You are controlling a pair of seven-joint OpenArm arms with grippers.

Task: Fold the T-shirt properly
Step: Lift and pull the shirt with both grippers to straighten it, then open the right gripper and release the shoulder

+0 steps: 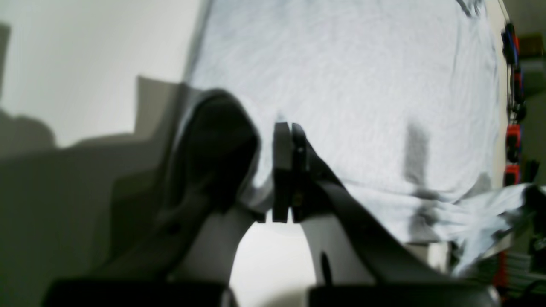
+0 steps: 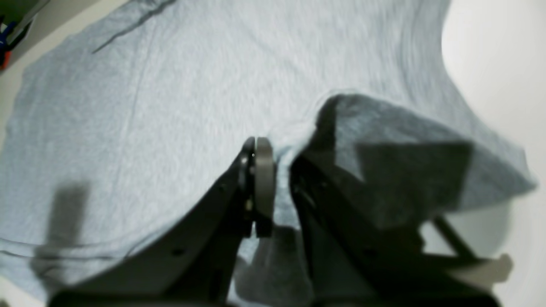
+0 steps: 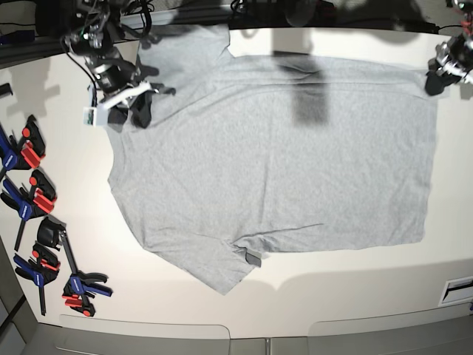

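The light grey T-shirt lies on the white table with its far edge held up by both grippers, plain side up, with one sleeve pointing at the front edge. My left gripper is at the shirt's far right corner. In the left wrist view its fingers are pressed together on a raised fold of the cloth. My right gripper is at the shirt's far left edge by the other sleeve. In the right wrist view it pinches a lifted fold of the shirt, and cloth drapes over one finger.
Several red, blue and black spring clamps lie along the table's left edge; some show in the left wrist view. A small white part is mounted on my right gripper. The table's front edge runs below the shirt.
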